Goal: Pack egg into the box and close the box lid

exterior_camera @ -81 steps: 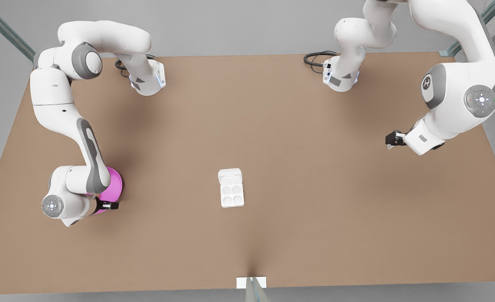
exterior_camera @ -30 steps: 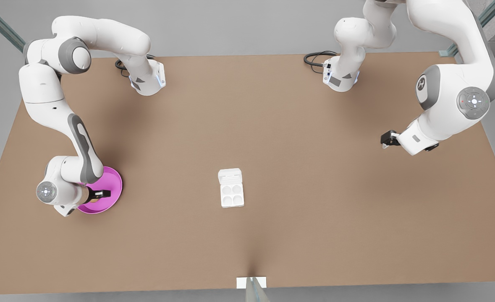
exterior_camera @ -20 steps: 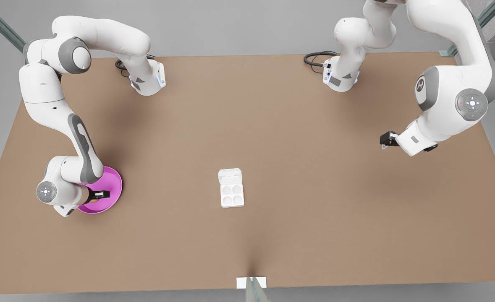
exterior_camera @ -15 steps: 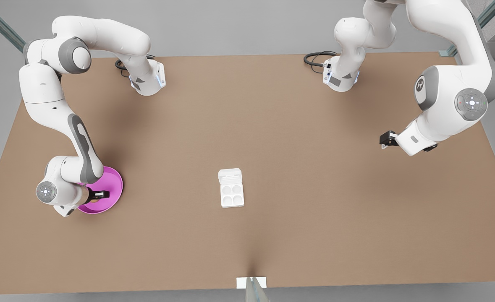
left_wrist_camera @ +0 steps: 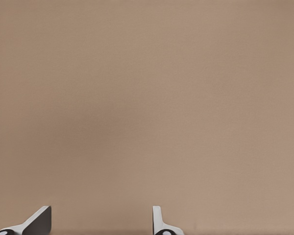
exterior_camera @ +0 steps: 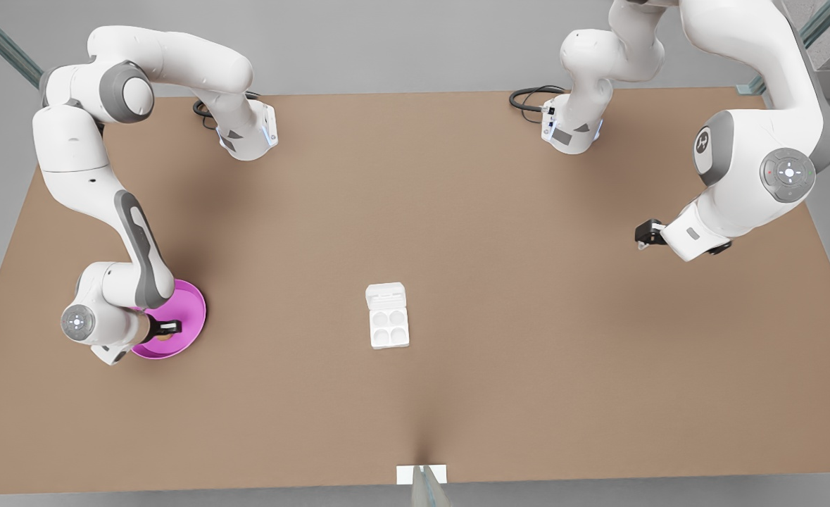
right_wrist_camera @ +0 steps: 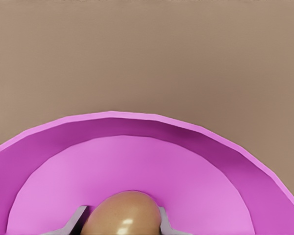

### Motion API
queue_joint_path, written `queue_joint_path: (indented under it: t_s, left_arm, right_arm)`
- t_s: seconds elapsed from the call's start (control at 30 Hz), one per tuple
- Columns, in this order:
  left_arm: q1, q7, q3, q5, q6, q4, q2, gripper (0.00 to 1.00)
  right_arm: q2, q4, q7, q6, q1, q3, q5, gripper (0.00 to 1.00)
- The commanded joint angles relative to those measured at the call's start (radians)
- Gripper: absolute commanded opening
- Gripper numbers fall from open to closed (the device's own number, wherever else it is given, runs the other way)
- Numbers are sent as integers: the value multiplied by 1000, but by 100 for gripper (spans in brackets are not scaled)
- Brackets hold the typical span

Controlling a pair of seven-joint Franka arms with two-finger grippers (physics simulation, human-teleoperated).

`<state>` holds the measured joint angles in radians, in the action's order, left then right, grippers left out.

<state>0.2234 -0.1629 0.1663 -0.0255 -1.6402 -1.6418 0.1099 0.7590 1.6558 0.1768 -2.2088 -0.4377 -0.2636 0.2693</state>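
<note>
Right gripper (exterior_camera: 168, 326) reaches low over the pink plate (exterior_camera: 193, 313), clasping the egg (right_wrist_camera: 122, 215); left gripper (exterior_camera: 643, 234) waits spread.

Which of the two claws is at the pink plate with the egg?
The right claw, at the front view's left: its fingers flank the egg on the pink plate. The left claw hangs over bare table.

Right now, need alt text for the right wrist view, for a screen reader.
The right gripper has a finger on each side of the tan-brown egg, which sits in the pink plate. The plate's raised rim curves across the view, with bare brown table beyond it.
</note>
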Motion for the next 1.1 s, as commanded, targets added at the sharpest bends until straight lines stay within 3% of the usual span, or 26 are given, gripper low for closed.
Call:
queue_joint_path:
  t_s: [0.0, 0.33, 0.5, 0.77, 1.07]
  left_arm:
    - [-1, 0, 1, -1, 0, 0, -1, 100]
    - [1, 0, -1, -1, 0, 0, -1, 100]
    - [13, 5, 1, -1, 0, 0, -1, 100]
    - [13, 5, 1, -1, 0, 0, -1, 100]
    - [13, 5, 1, -1, 3, 0, -1, 100]
  right_arm:
    - [-1, -1, -26, 4, 1, 0, 15, 45]
    - [-29, -14, -60, 81, 16, -9, 13, 42]
    - [-50, -97, -132, 139, 25, -138, 2, 41]
    - [-49, -145, -387, 130, 266, -160, -147, 40]
    - [52, -376, -889, 124, 632, -151, -143, 40]
